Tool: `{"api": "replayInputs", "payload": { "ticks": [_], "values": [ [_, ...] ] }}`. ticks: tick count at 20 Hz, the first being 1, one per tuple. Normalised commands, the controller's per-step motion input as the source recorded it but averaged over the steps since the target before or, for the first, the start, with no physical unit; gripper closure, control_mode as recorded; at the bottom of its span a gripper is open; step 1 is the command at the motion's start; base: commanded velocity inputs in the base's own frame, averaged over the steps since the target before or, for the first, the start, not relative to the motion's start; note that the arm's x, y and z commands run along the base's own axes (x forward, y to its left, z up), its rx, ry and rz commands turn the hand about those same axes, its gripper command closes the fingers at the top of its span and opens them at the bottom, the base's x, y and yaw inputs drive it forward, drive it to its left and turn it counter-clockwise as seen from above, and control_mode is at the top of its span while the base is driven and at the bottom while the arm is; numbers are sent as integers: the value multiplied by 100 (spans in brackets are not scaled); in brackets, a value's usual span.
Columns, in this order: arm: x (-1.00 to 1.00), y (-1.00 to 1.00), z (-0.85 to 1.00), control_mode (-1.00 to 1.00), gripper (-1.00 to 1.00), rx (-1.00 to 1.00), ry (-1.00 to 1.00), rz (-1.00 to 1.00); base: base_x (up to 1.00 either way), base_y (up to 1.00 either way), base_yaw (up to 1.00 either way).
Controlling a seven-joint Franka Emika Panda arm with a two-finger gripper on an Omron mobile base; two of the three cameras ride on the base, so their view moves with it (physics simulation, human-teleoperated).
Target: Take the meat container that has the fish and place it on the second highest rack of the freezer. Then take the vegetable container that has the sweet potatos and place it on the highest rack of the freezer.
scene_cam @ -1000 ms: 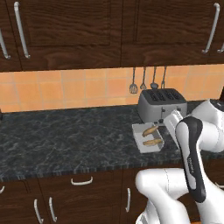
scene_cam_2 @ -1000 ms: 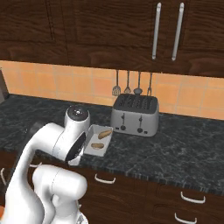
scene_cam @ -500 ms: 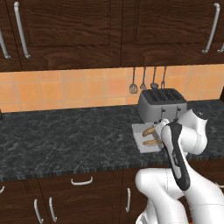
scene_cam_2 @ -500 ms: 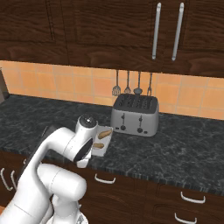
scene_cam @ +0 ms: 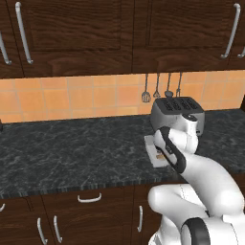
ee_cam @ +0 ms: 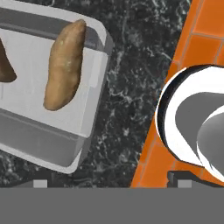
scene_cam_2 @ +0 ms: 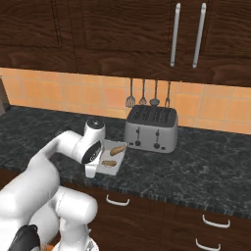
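The vegetable container point(scene_cam_2: 115, 158) is a shallow grey tray on the dark counter, just in front of the toaster's left end. Two sweet potatoes lie in it, one point(scene_cam_2: 117, 150) nearer the toaster and one point(scene_cam_2: 109, 163) nearer the front. My folded arm covers most of the container point(scene_cam: 152, 146) in the left base view. In the hand view the container point(ee_cam: 52, 131) sits at the left with a tan sweet potato point(ee_cam: 64, 65) in it. My gripper point(ee_cam: 112, 183) is open and holds nothing, hanging over the counter beside the tray's corner. The meat container with the fish and the freezer are out of view.
A silver toaster point(scene_cam_2: 150, 129) stands against the orange tiled wall, with utensils point(scene_cam_2: 148, 94) hanging above it. Dark wall cabinets point(scene_cam: 119, 33) hang overhead. The black stone counter point(scene_cam: 72, 153) runs wide to the left, and drawers point(scene_cam: 88, 210) line its front below.
The arm has folded in over the vegetable container, so the hand has come closer to the tray. The gripper stays open. The tray has not moved.
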Motion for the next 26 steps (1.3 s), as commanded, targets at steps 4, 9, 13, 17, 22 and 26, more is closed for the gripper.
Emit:
{"api": "replayInputs", "payload": {
  "ticks": [4, 9, 13, 17, 22, 26],
  "values": [
    [22, -2, -48, -100, -100, 0, 2, -3, 0, 0, 0],
    [19, -1, -54, -100, -100, 0, 0, -7, 0, 0, 0],
    [11, 2, -59, -100, 100, 0, 0, -9, 0, 0, 0],
    [0, 26, -42, -100, 100, -3, 0, -1, 0, 0, 0],
    [-19, 14, 5, -100, 100, -2, 3, 0, 0, 0, 0],
    [-93, 0, 90, -100, 100, 0, -10, 0, 0, 0, 0]
  ]
}}
